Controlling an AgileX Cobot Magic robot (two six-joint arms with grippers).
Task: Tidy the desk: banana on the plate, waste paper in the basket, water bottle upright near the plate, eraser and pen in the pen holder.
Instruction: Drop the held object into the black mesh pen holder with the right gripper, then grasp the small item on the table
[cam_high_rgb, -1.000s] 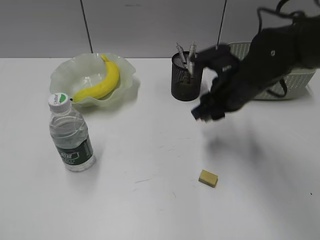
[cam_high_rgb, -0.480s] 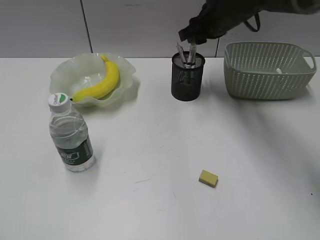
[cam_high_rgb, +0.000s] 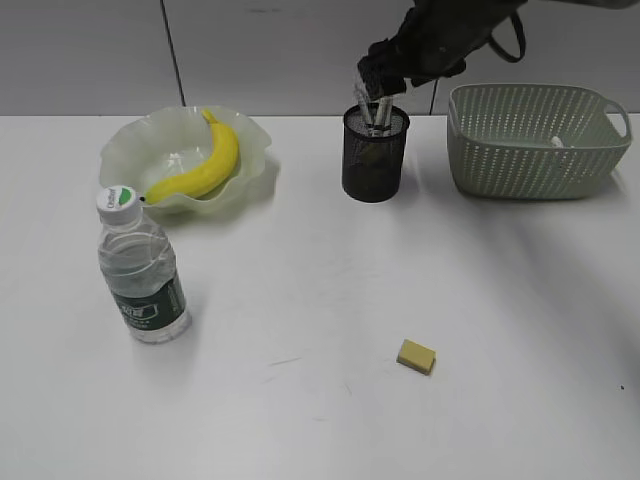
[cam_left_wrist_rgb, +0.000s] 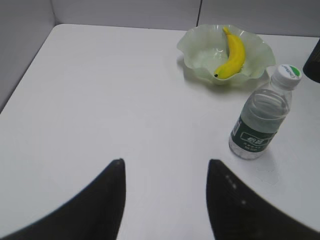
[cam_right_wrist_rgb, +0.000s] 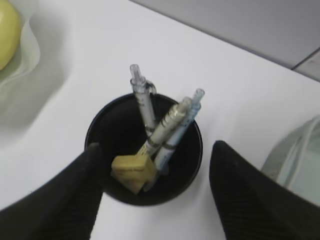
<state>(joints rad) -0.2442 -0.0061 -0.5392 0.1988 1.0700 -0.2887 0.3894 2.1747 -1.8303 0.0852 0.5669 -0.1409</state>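
Note:
My right gripper (cam_high_rgb: 377, 82) hangs open just above the black mesh pen holder (cam_high_rgb: 374, 165). In the right wrist view its open jaws (cam_right_wrist_rgb: 156, 146) straddle the holder (cam_right_wrist_rgb: 112, 125), which holds three pens (cam_right_wrist_rgb: 172, 125) and a yellow eraser (cam_right_wrist_rgb: 132, 171). A second yellow eraser (cam_high_rgb: 417, 356) lies on the desk (cam_high_rgb: 300, 300). The banana (cam_high_rgb: 205, 160) lies in the ruffled green plate (cam_high_rgb: 255, 135). The water bottle (cam_high_rgb: 143, 275) stands upright in front of the plate. My left gripper (cam_left_wrist_rgb: 165, 162) is open and empty over bare desk; it sees the bottle (cam_left_wrist_rgb: 260, 122) and the banana (cam_left_wrist_rgb: 234, 52).
The sage-green basket (cam_high_rgb: 530, 160) stands at the back right, beside the pen holder, with a bit of white paper (cam_high_rgb: 560, 142) showing inside. A grey wall runs along the desk's far edge.
My right arm has risen from low in front of the pen holder to just above it. Bottle, banana and the eraser on the desk have not moved.

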